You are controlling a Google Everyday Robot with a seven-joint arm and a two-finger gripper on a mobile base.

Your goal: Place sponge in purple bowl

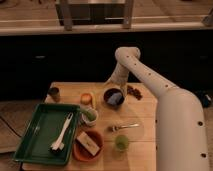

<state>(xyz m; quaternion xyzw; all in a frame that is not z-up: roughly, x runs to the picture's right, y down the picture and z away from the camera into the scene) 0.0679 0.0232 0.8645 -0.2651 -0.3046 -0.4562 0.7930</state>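
The purple bowl (106,95) sits at the back middle of the wooden table (145,112), dark and round. A blue-grey sponge (116,99) lies inside it. My gripper (111,86) hangs just above the bowl's back rim, at the end of the white arm (150,80) that comes in from the right. The arm's wrist hides much of the gripper.
At the front left is a green tray (35,137) with a white utensil (62,134). An orange bowl (80,150) holds a tan block (88,142). Also on the table: a white-and-green cup (90,116), a small green cup (120,143), a spoon (125,127), a dark cup (54,93) and brown bits (134,92).
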